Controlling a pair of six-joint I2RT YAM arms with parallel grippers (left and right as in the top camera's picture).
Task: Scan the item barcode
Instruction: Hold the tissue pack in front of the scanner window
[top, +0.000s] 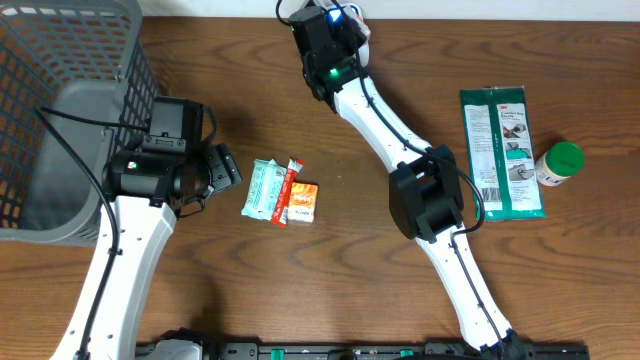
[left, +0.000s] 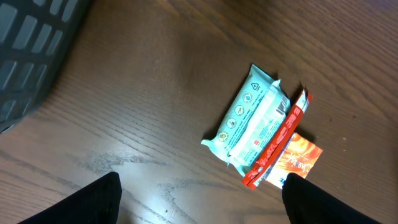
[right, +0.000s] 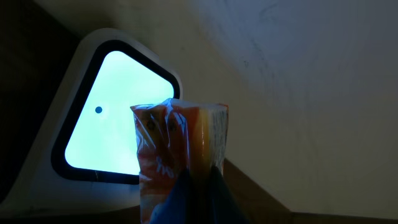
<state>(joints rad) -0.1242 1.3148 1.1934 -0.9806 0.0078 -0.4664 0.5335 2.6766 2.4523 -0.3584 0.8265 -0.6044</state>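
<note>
Wooden tabletop (top: 300, 290), where the right claw (right: 199, 194), pinched shut on an orange packet (right: 177, 149), presents it just before the lit scanner (right: 106, 130), so scanning looks underway; the left claw (left: 202, 202) hangs wide open, empty.

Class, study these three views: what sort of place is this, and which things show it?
Probably a mock shop checkout on a wooden table: a scanner window glows behind the orange packet, a grey basket stands at one side, and a wipes pack lies nearby.
</note>
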